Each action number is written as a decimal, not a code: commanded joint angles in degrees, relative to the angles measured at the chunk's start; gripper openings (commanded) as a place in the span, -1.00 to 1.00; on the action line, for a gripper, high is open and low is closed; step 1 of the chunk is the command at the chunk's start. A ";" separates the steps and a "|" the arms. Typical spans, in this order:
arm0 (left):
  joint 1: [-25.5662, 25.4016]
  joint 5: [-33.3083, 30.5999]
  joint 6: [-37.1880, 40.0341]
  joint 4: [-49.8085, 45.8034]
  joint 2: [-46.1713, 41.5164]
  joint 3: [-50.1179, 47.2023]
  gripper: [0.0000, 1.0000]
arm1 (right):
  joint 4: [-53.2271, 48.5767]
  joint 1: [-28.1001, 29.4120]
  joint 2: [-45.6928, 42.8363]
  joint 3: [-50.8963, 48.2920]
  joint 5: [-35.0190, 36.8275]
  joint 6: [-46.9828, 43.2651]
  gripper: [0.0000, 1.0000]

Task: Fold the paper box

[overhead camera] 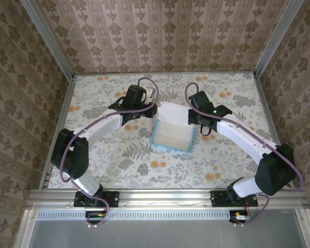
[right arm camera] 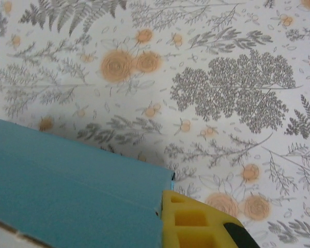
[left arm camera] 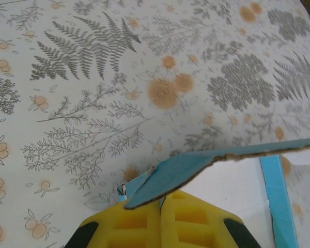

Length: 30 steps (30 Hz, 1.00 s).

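Floral table [overhead camera: 119, 160] is carrying the seemingly light, bendy box [overhead camera: 171, 137]; left hand [left arm camera: 160, 200] and right hand [right arm camera: 163, 209] are pinching its far flaps.

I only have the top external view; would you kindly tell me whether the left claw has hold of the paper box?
Observer: Yes. In the left wrist view, the left claw is shut on the paper box, pinching the corner of a turquoise flap.
Operator: Thank you. Is that flap lying flat?
Observer: No, it is raised above the floral table.
Operator: And how is the right claw placed?
Observer: The right claw is shut on the end of the box's turquoise outer wall, with one yellow pad against the card's edge.
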 commanded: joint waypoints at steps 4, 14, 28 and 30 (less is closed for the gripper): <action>-2.25 -4.36 -7.93 8.35 2.07 -3.67 -1.00 | 14.42 -0.74 1.37 1.06 1.67 5.31 -0.92; -4.57 -10.22 -10.01 18.49 -0.49 -12.52 -1.00 | 27.38 -0.52 -0.36 -8.27 2.44 5.87 -0.92; -10.30 -17.76 -9.05 25.33 -4.91 -21.24 -1.00 | 39.47 0.63 -10.64 -24.76 2.89 4.13 -0.91; -11.03 -18.26 -8.82 27.27 -5.44 -23.06 -1.00 | 42.42 0.80 -11.96 -27.48 1.69 3.73 -0.90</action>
